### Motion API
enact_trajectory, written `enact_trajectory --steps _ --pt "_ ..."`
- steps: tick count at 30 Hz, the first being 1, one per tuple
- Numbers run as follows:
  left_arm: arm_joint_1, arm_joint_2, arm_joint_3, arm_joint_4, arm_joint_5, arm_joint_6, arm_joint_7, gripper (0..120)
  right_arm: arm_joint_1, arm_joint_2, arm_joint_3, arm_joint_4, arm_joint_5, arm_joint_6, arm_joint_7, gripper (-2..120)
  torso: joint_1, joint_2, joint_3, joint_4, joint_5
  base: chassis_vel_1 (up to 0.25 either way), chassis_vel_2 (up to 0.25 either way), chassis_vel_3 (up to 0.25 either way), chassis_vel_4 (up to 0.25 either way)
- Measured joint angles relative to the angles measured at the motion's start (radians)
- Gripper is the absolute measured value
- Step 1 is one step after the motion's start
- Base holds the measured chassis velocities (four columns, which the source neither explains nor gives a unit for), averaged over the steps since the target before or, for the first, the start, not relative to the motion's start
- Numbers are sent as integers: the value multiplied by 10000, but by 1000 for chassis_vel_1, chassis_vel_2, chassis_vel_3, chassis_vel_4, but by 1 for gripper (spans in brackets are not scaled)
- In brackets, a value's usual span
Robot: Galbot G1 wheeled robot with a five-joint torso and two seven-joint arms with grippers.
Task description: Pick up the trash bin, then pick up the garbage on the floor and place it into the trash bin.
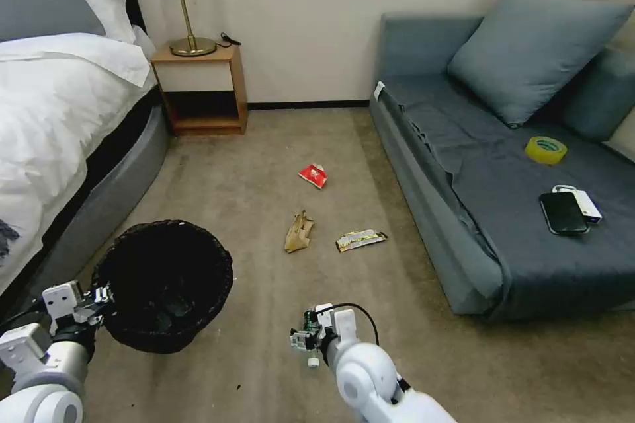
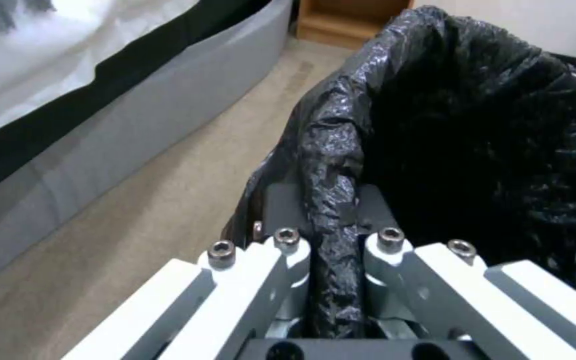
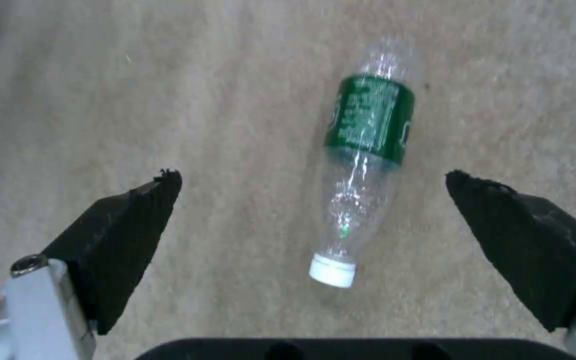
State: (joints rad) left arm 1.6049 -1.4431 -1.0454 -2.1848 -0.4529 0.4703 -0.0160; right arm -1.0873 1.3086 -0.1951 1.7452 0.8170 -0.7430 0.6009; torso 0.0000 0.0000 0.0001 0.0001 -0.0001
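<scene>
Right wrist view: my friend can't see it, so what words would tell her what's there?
A clear plastic bottle with a green label and white cap lies on its side on beige carpet. The right gripper hangs open above it, one black padded fingertip on each side of the bottle, not touching it.

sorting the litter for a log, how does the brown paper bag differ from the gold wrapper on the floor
The brown paper bag is crumpled and bulky; the gold wrapper lies flat. The bag is plain matte brown; the wrapper is shiny with print. The bag lies nearer the trash bin, the wrapper nearer the sofa. Both rest loose on the carpet.
</scene>
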Motion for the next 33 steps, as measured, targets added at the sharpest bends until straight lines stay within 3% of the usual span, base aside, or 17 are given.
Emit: enact_trajectory --steps 6,15,24,27,33 --pt "2 -70 -83 98 4 -82 65 4 629 133 -350 -1121 364 -41 160 100 0 1 0 -1 -1 0 0 0 0" --pt "5 -52 -349 235 -87 -203 152 4 1356 683 -636 -3375 -544 8 -412 100 0 0 0 -1 0 0 0 0 0" --pt "8 3 -467 474 -140 -408 248 4 1583 1133 -700 -4510 -1464 44 -964 100 0 0 -1 0 0 0 0 0 0" --pt "2 10 -468 517 -145 -448 269 4 1587 1190 -690 -4678 -1611 50 -1054 95 0 0 0 -1 0 0 0 0 0" --pt "-37 30 -442 627 -145 -518 311 4 1568 1214 -641 -4781 -1786 112 -1223 73 0 0 -1 -1 0 0 0 0 0"
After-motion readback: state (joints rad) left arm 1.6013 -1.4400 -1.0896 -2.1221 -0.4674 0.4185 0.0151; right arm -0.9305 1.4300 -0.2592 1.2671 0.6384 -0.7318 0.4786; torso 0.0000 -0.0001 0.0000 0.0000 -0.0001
